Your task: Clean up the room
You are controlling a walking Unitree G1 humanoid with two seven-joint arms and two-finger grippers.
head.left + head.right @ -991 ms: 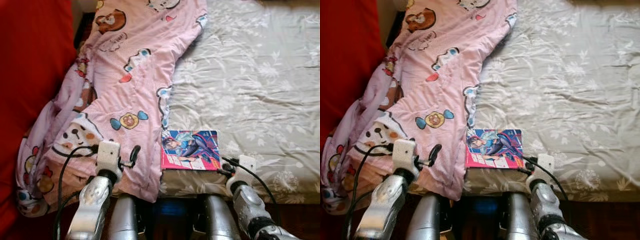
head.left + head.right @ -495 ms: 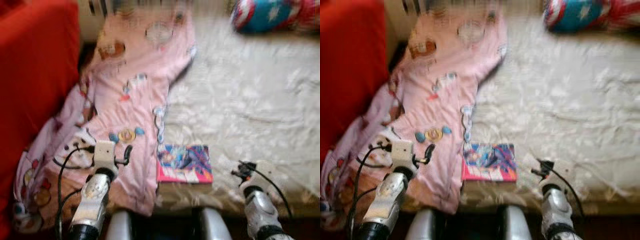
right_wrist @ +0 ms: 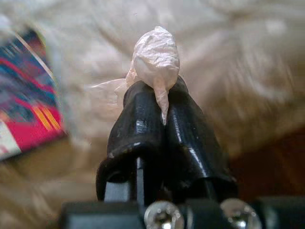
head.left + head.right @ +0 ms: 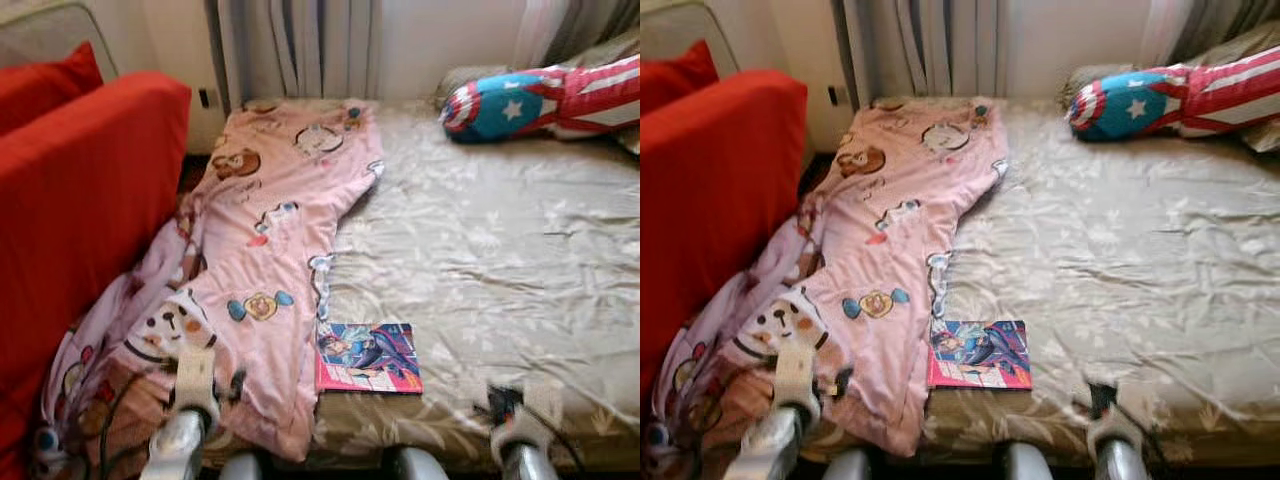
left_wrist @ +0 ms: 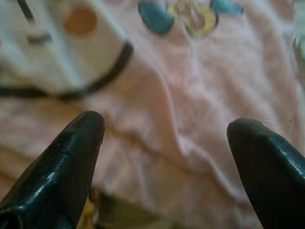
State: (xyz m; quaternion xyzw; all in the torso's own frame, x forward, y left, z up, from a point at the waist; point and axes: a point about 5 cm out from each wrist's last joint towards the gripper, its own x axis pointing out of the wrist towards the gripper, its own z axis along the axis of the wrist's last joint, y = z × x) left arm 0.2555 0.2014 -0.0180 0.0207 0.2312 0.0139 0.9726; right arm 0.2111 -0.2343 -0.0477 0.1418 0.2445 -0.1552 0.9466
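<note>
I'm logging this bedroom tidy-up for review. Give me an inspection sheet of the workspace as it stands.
Surface: bed sheet, grey floral, wrinkled.
Job's things: pink cartoon blanket draped over the bed's left side and off its edge; comic book flat near the front edge, beside the blanket.
Clutter: star-and-stripe pillow at the far right.
Grippers: left gripper open over the blanket; right gripper shut on crumpled tissue.
Cables: black cable by the left arm.
Surroundings: red sofa on the left, curtains behind.
</note>
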